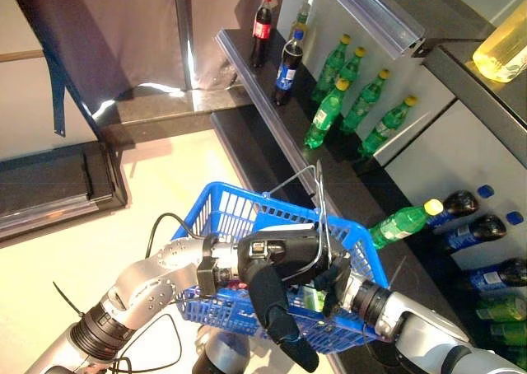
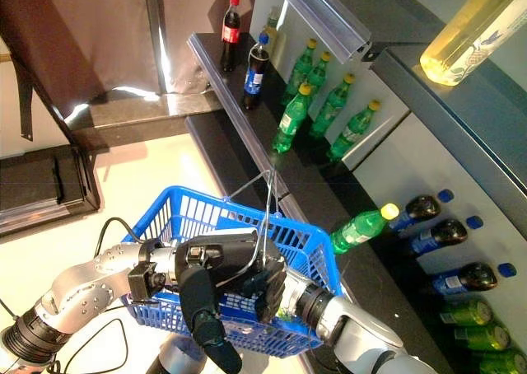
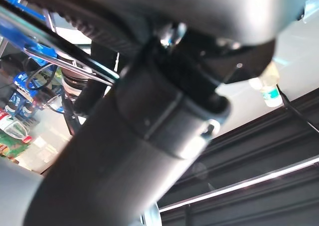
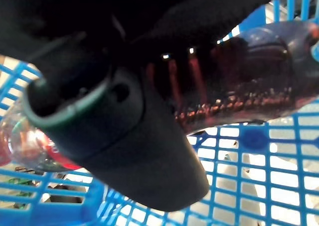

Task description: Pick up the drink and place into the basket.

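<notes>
Curled round a dark cola bottle (image 4: 234, 81), right-hand fingers (image 4: 124, 136) inside the blue basket (image 1: 218, 217), bottle lying across the mesh floor, liquid reddish-brown, clear neck end showing red. Right hand (image 1: 333, 287) reaching in over the near rim, forearm slanting up from the lower right. Left hand (image 1: 276, 263) hooked on the wire handles (image 1: 317, 197), holding the basket aloft beside the shelves (image 1: 272, 127). Upper shelf: five green bottles (image 1: 328, 110), two dark cola bottles (image 1: 262, 30). Another green bottle (image 1: 403, 222) standing on the same shelf.
</notes>
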`<state>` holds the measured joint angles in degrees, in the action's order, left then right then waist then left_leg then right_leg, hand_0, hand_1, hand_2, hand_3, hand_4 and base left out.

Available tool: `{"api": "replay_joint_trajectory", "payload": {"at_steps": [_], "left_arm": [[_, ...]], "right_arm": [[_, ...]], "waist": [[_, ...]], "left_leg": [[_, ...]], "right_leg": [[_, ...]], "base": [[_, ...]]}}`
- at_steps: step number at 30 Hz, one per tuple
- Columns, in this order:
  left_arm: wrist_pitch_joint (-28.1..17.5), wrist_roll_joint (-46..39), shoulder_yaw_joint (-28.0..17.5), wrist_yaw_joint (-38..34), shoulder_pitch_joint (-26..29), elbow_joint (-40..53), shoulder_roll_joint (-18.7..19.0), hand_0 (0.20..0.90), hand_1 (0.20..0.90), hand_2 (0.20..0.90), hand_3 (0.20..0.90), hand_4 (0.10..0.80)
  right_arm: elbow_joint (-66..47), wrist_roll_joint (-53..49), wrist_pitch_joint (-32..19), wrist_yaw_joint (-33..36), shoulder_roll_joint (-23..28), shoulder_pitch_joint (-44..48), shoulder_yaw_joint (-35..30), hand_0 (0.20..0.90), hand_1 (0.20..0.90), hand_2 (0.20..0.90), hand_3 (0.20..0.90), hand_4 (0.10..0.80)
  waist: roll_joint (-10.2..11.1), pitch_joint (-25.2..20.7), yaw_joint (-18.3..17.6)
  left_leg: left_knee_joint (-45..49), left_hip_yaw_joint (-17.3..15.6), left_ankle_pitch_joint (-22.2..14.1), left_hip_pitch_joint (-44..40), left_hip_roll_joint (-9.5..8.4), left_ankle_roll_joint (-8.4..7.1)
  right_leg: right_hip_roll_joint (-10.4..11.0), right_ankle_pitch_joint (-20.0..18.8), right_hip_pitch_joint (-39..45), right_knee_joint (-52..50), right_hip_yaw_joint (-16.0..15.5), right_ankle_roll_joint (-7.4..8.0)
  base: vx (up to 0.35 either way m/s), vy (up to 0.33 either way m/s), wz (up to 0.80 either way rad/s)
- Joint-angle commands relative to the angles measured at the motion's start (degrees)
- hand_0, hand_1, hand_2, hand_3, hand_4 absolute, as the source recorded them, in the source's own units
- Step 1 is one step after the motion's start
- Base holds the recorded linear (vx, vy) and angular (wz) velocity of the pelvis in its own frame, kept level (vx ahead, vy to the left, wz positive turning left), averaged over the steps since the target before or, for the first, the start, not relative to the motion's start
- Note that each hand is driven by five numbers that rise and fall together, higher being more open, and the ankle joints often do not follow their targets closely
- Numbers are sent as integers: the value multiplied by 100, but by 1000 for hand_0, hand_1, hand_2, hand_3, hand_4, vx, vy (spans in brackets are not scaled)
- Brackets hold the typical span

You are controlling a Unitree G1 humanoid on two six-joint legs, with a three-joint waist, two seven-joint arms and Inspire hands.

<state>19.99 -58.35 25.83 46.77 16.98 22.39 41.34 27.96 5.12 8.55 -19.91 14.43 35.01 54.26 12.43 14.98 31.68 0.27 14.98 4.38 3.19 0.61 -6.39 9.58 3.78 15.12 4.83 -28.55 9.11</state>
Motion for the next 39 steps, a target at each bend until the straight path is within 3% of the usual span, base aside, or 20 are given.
{"api": "replay_joint_trajectory", "payload": {"at_steps": [1,2,4,13,14,18,21,22,26,39], "left_arm": [[-1102,-1216,-48,718,815,1470,-1396,300,300,300,200,100],[-1096,-1203,-48,699,816,1488,-1412,300,300,300,200,100],[-1089,-1205,-68,702,810,1483,-1423,300,300,300,200,100],[-1101,-1192,-85,588,828,1501,-1433,300,300,300,200,100],[-1102,-1189,-83,596,815,1505,-1432,300,300,300,200,100],[-1135,-1093,-106,435,781,1493,-1455,300,300,300,200,100],[-1178,-1037,-146,337,730,1462,-1456,300,300,300,200,100],[-1229,-1005,-159,312,685,1448,-1444,300,300,300,200,100],[-1358,-893,-248,137,581,1418,-1375,300,300,300,200,100],[-1845,-453,-1049,-718,-257,1187,-1278,300,300,300,200,100]], "right_arm": [[-119,3,-328,199,-349,190,73,495,495,495,428,328],[-84,18,-320,213,-340,188,50,766,766,766,744,644],[-17,55,-342,180,-333,184,12,900,900,900,900,800],[33,88,-298,208,-376,151,-2,900,900,900,900,800],[38,67,-297,248,-360,130,-19,900,900,900,900,800],[-4,-28,-247,404,-358,98,-90,900,900,900,900,800],[-85,-111,-197,470,-319,79,-177,900,900,900,900,800],[-127,-116,-174,538,-253,37,-232,900,900,900,900,800],[-290,-225,-145,691,-69,-54,-372,900,900,900,900,800],[-1219,-456,-67,1215,585,-637,-1370,900,900,900,900,800]], "waist": [[-152,-1130,97],[-170,-1115,116],[-170,-1122,106],[-148,-1137,81],[-167,-1117,104],[-165,-1111,98],[-143,-1135,55],[-180,-1115,57],[-183,-1127,-5],[-336,-1153,-267]], "left_leg": [[-502,293,-148,-411,79,55],[-499,304,-9,-361,28,86],[-505,307,-5,-361,24,86],[-503,254,-134,-408,94,46],[-498,269,5,-357,39,80],[-494,267,4,-352,38,81],[-507,232,-132,-405,86,54],[-503,231,18,-351,37,88],[-510,176,36,-346,52,95],[-527,-82,63,-404,125,145]], "right_leg": [[-164,-245,-281,-472,104,-294],[-115,-378,-334,-482,22,-313],[-117,-383,-339,-479,19,-312],[-175,-242,-292,-485,103,-308],[-129,-378,-340,-489,25,-326],[-129,-382,-351,-496,28,-324],[-189,-257,-304,-473,122,-302],[-131,-392,-367,-497,44,-316],[-123,-400,-380,-498,62,-304],[-130,-356,-426,-563,217,-277]], "base": [[-8,-13,6],[-81,68,5],[-39,35,2],[14,-11,0],[-76,63,-3],[-5,1,-5],[20,-9,0],[-85,83,0],[-25,22,-2],[-10,7,-4]]}}
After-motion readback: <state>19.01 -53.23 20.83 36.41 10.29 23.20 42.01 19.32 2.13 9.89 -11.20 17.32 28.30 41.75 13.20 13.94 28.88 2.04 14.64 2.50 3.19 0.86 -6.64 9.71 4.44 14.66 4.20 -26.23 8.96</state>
